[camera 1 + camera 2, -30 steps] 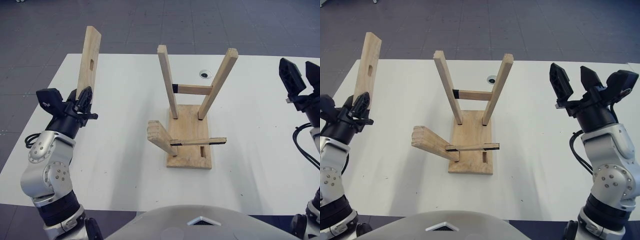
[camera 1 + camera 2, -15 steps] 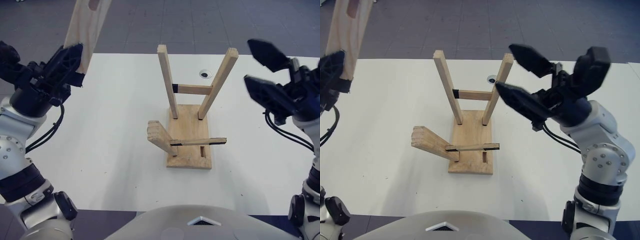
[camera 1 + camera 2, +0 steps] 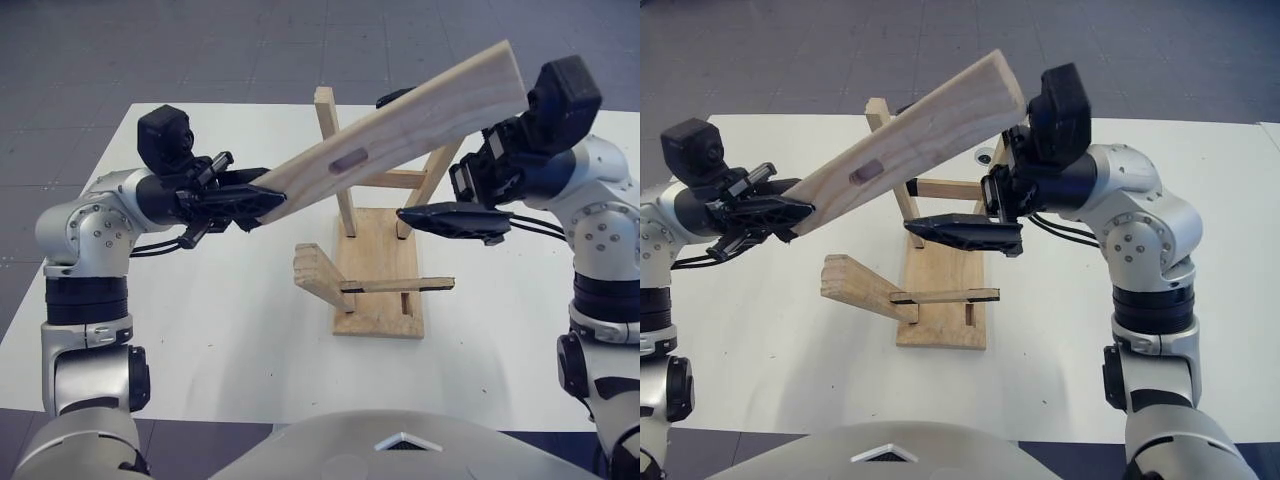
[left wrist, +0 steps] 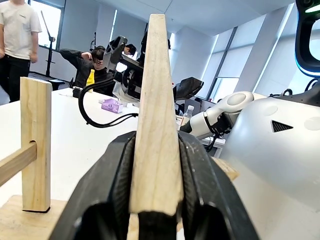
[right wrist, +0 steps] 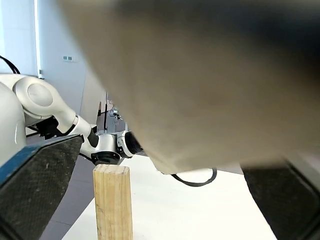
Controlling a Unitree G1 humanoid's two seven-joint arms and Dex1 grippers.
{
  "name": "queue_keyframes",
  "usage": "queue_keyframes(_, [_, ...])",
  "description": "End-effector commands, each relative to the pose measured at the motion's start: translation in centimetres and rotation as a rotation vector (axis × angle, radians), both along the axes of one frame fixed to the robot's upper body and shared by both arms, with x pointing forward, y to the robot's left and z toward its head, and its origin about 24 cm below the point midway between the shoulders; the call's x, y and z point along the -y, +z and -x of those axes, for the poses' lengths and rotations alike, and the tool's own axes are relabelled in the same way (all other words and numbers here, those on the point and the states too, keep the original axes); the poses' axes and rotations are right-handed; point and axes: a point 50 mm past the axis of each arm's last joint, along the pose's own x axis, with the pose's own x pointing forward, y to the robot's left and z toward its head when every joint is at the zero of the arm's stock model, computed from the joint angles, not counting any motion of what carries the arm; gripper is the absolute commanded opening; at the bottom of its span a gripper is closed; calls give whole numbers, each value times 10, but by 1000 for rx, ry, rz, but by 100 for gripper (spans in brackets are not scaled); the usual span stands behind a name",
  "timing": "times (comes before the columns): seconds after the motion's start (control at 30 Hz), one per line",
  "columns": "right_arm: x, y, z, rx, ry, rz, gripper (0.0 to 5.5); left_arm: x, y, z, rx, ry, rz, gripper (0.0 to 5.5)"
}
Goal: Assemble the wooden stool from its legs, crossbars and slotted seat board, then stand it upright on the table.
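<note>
As the left gripper pinched the unfitted leg above the seat board, the right gripper (spread) likely needed to clamp it.

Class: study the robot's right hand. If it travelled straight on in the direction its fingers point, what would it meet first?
Most likely the loose wooden leg held by the left hand: its end lies between the open fingers of the right hand. How far it sits from the palm is unclear.
</note>
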Motion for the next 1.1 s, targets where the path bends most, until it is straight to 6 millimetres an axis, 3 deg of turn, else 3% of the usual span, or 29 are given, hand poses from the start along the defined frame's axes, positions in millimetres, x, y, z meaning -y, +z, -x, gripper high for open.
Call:
queue_keyframes(0.03, [-11, 2, 1, 68, 35, 46, 550, 8, -1, 5, 21, -96, -37, 105])
queue_keyframes(0.17, [-22, 6, 7, 176, 74, 86, 550, 15, -5, 7, -25, -160, -49, 105])
queue_keyframes(0.43, [-35, 7, 10, 266, 129, 81, 404, 23, -1, 8, -46, -226, -1, 105])
queue_keyframes(0.63, [-34, 0, 8, 279, 144, 69, 297, 15, 20, -3, 38, -184, 80, 105])
queue_keyframes(0.83, [-32, -5, -3, 254, 93, 46, 294, 4, 42, -25, 106, -92, 114, 105])
queue_keyframes(0.97, [-27, -8, -6, 185, 125, 42, 294, 5, 37, -28, 74, -89, 99, 101])
queue_keyframes(1.1, [-25, -14, -4, 163, 174, 77, 369, 8, 32, -24, 53, -115, 85, 100])
